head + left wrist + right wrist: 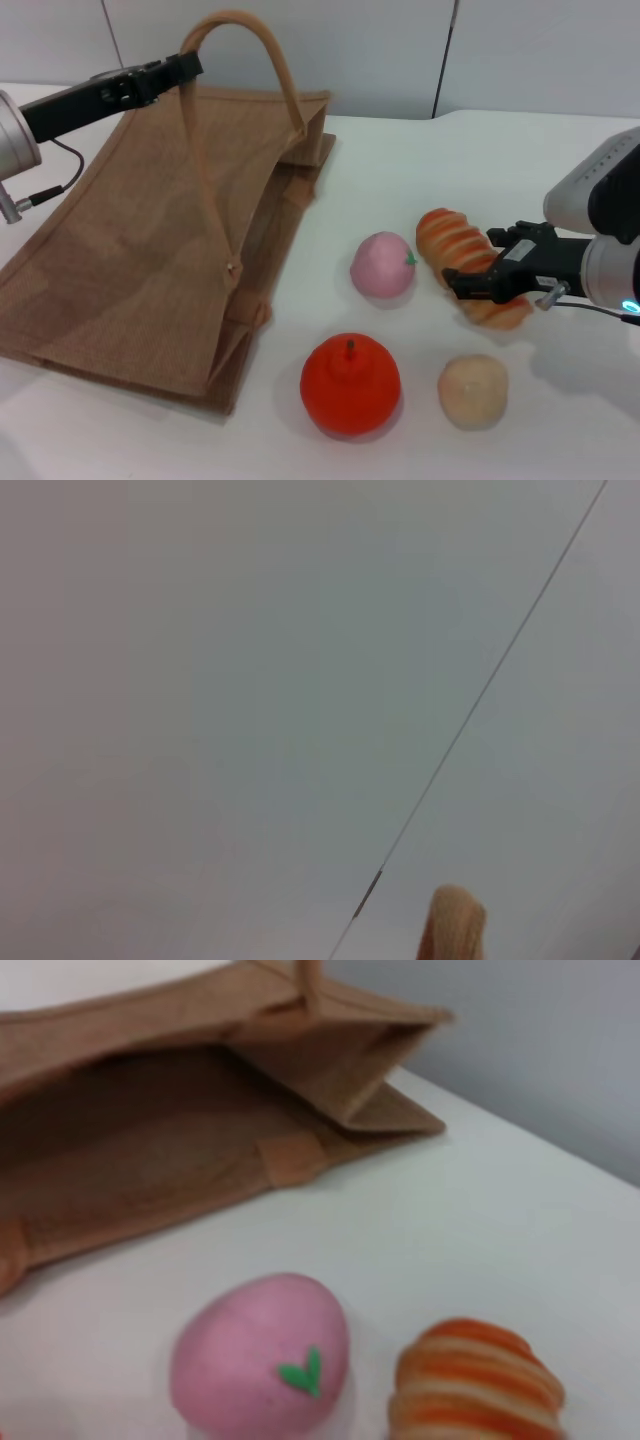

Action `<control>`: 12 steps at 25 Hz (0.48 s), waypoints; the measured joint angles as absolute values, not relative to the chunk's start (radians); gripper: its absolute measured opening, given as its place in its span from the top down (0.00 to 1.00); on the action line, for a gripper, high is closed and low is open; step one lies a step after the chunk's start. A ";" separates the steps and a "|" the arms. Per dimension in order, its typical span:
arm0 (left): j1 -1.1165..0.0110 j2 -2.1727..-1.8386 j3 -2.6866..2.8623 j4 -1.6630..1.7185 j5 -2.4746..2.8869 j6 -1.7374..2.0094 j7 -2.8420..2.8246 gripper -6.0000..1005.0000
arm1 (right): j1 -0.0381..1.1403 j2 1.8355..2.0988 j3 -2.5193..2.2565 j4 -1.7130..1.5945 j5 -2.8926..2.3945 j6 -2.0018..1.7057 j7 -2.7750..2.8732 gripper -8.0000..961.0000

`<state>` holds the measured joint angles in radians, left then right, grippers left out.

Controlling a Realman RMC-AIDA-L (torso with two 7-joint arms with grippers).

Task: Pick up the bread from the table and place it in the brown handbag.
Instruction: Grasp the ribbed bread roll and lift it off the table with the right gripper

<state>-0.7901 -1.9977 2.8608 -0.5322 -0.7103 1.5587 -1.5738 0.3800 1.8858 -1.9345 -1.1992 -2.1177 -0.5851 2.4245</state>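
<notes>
**Right gripper over the bread, bag held open**

Head view: the bread [455, 248] lies on the table [400, 180], right of the pink ball [382, 264] and well apart from the bag [150, 250]. The right gripper [480, 283] reaches in from the right and sits over the near half of the loaf, its dark fingers [468, 284] laid across the stripes. Whether they have closed on the loaf or only straddle it, I cannot tell. The left gripper [178, 70] is up at the far edge of the bag, at the base of the raised handle [245, 50], and appears to hold the mouth open; its fingers look pinched on the handle. A red fruit [350, 385] and a beige ball [472, 390] lie nearer the robot.

Left wrist view: mostly blank wall, with a tan tip of the handle [452, 925] at the edge.

Right wrist view: the far end of the bread [478, 1385] shows just beside the pink ball [262, 1355], with the bag's open mouth [200, 1130] beyond. No fingers show here.

Handling, as a judgement: the loaf looks glossy and moulded, probably light and stiff, so slip is the main worry. Its ridges should give the pads purchase. A grip across the narrow width near the middle would keep it from tipping; a hold at the present spot would sit toward one end, so it may droop on the lift.
</notes>
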 joint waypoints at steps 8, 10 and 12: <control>-0.792 -1.999 2.861 -0.532 -0.710 1.558 -1.573 0.87 | 0.449 1.909 -1.917 -1.074 -2.119 -0.611 2.423 0.10; -0.792 -2.000 2.861 -0.532 -0.710 1.558 -1.572 0.87 | 0.462 1.914 -1.916 -1.050 -2.120 -0.612 2.423 0.10; -0.793 -2.000 2.861 -0.532 -0.710 1.557 -1.572 0.87 | 0.472 1.917 -1.916 -1.035 -2.121 -0.613 2.423 0.10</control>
